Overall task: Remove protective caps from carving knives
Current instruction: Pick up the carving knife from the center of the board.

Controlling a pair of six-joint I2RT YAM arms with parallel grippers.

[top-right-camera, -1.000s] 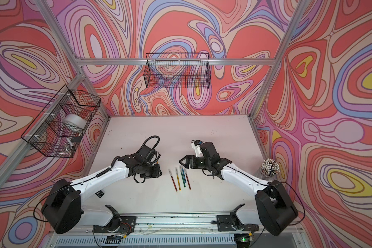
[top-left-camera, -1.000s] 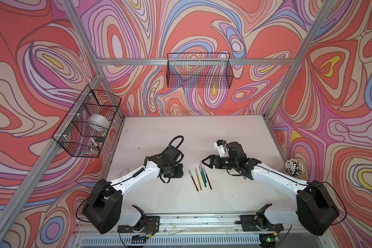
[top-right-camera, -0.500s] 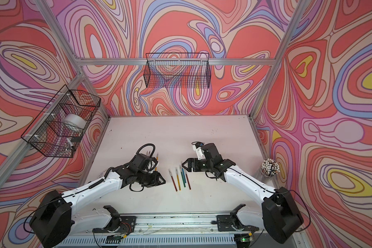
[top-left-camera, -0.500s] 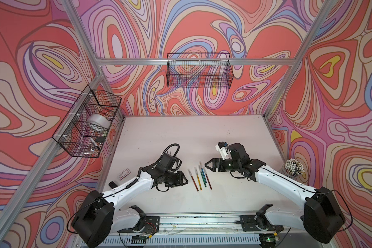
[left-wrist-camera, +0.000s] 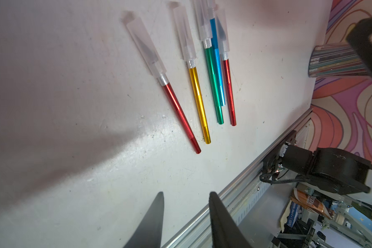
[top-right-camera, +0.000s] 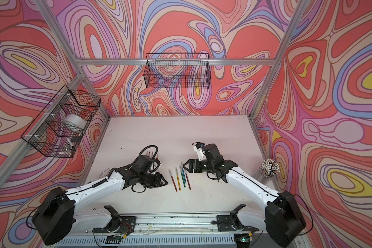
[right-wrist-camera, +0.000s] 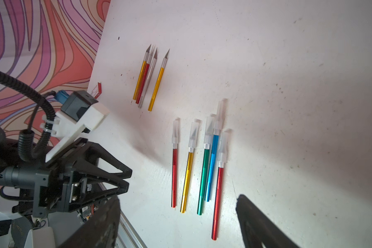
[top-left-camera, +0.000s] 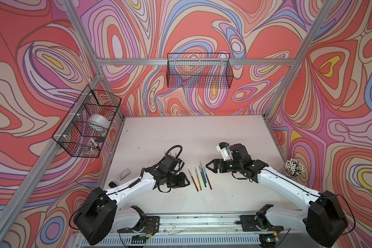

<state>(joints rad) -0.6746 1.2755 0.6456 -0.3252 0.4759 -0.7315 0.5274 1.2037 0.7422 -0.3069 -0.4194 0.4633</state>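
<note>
One white rectangular tabletop (top-left-camera: pixel 180 133) carries everything. In both top views the left arm's black parallel gripper (top-left-camera: pixel 187 182) is at 9 o'clock of a row of knives. Its jaws are slightly parted and hold nothing, and the left wrist view shows the gap between its fingers (left-wrist-camera: pixel 159 206). The right arm's black parallel gripper (top-left-camera: pixel 207 166) is at 1 o'clock of that row, with jaws spread wide and empty. A clear cup of white-tipped sticks (top-left-camera: pixel 292 170) stands at the table's 3 o'clock edge. Five thin metallic carving knives (top-left-camera: pixel 199 178), red, gold, green, blue and red, lie side by side between the grippers. Four bare-bladed knives (right-wrist-camera: pixel 147 79), gold, red, silver and gold, lie at 10 o'clock of them. Translucent whitish plastic caps (left-wrist-camera: pixel 146 45) cover all five blades in the row and point toward 11 o'clock.
</note>
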